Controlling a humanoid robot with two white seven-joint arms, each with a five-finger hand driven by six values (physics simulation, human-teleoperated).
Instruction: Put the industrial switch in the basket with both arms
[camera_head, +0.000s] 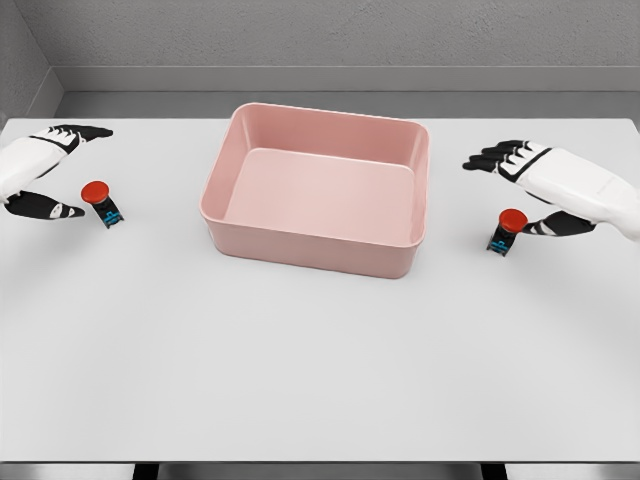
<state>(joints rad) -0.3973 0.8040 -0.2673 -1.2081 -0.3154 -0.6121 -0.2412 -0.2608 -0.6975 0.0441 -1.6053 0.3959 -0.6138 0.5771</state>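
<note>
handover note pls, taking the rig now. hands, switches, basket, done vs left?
Left hand: open, around the left switch, no grasp visible.
Right hand: open, around the right switch, not gripping either.
Both red-button switches stand on the white table, one either side of the pink basket, which holds nothing.
Done: hands positioned at the switches.
Left: close on each, lift, carry over the rim, release inside.

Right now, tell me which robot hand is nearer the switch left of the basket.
Left. The left robot hand brackets that switch; the right robot hand sits beyond the pink basket.
</note>
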